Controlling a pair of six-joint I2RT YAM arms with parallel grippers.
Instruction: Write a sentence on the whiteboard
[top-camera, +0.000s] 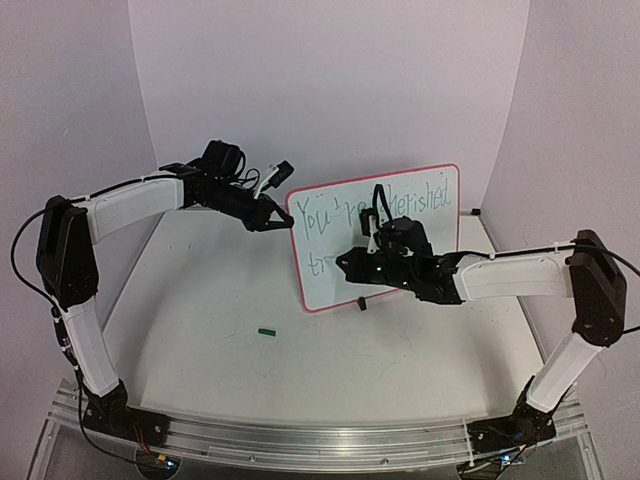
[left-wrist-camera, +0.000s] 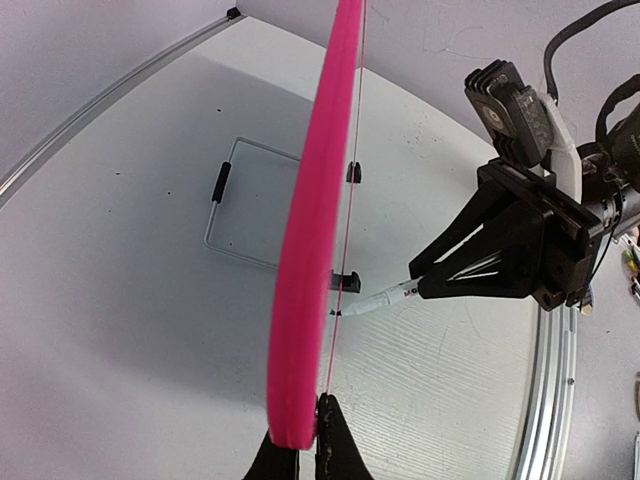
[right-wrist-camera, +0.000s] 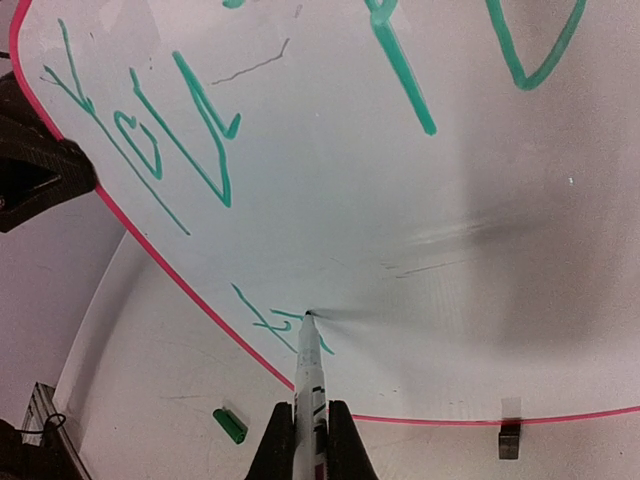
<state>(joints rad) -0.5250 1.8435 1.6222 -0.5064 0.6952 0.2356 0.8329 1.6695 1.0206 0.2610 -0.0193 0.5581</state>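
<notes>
Red-framed whiteboard (top-camera: 440, 228) stands upright, its green sentence (top-camera: 312, 219) unfinished (second line barely begun).

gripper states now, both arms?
left gripper: closed on the edge of the red-framed white rectangular whiteboard.
right gripper: closed on a slim white marker, tip on the board.

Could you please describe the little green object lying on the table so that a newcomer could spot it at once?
Find the red-framed whiteboard standing upright on the white table. On the bare surface in front of its lower left corner, towards the arm bases, lies a small green piece. Unlike the green writing on the board, it is a short solid stub lying flat and alone.
</notes>
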